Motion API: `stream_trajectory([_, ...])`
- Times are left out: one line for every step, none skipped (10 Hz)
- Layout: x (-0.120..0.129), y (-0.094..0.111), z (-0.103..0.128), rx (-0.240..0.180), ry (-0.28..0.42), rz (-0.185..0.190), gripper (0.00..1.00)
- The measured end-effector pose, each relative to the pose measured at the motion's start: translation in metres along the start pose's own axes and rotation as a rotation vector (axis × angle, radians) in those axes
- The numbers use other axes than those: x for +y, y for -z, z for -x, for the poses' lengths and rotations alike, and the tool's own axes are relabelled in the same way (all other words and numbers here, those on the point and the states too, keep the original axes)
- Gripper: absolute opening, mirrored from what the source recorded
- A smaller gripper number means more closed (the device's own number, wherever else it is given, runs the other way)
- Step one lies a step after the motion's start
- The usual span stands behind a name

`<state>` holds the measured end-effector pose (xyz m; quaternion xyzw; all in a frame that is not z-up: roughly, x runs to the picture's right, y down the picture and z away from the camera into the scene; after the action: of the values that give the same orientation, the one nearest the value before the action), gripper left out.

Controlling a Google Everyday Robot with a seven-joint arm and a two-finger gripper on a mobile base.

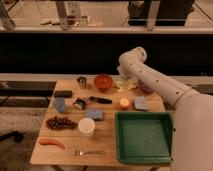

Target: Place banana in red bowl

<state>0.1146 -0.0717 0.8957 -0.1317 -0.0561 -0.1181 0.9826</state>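
robot reaches for fruit: the gripper (124, 81) hangs low over the far edge of a matte wooden table (107, 136), at about 1 o'clock from its centre. it sits right on top of the banana (126, 88), a small, pale yellow, gently curved fruit lying just at 3 o'clock of the red bowl (103, 82). whether the tool is apart, together or clamped on the fruit cannot be told, since the white arm (152, 84) covers it. the bowl is round, glossy and orange-red.

the risks, as judged from here:
- the banana's smooth, curved skin could roll or slip out of a narrow pinch.
- soft flesh may bruise under a hard squeeze.
- the short carry toward 9 o'clock could clip the slick bowl's rim and push it along the wood.
- a dark purple bowl (147, 89), half hidden behind the arm at 3 o'clock of the banana, could be knocked or mistaken for the goal.
- so could a round yellow-orange fruit (124, 103) at its 6 o'clock.

a green, raised-wall tray (142, 116) fills the table's 4 o'clock corner.
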Motion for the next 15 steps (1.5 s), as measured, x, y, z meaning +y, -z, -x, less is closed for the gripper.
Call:
stream_trajectory([-0.002, -0.005, 0.003, -0.002, 0.005, 0.004, 0.80])
stream_trajectory([-0.005, -0.014, 0.007, -0.006, 0.009, 0.013, 0.80])
stream_trajectory([-0.011, -0.027, 0.006, -0.010, 0.007, 0.022, 0.80])
stream_trajectory([-0.014, -0.037, 0.004, -0.011, 0.004, 0.028, 0.80])
stream_trajectory([-0.013, -0.042, 0.003, -0.015, 0.001, 0.033, 0.80])
stream_trajectory([-0.010, -0.049, -0.001, 0.005, 0.010, 0.027, 0.80])
stream_trajectory([-0.006, -0.053, -0.009, 0.036, 0.006, 0.025, 0.80])
stream_trajectory([-0.004, -0.056, -0.015, 0.046, -0.005, 0.025, 0.80])
stream_trajectory([0.003, -0.063, -0.029, 0.055, -0.026, 0.033, 0.80])
stream_trajectory([0.008, -0.071, -0.040, 0.064, -0.038, 0.046, 0.80])
stream_trajectory([0.009, -0.077, -0.040, 0.054, -0.046, 0.061, 0.80])
stream_trajectory([0.006, -0.083, -0.040, 0.046, -0.051, 0.076, 0.80])
stream_trajectory([0.007, -0.091, -0.041, 0.033, -0.056, 0.099, 0.80])
stream_trajectory([0.009, -0.099, -0.042, 0.021, -0.057, 0.123, 0.80])
stream_trajectory([0.009, -0.104, -0.040, 0.008, -0.055, 0.138, 0.80])
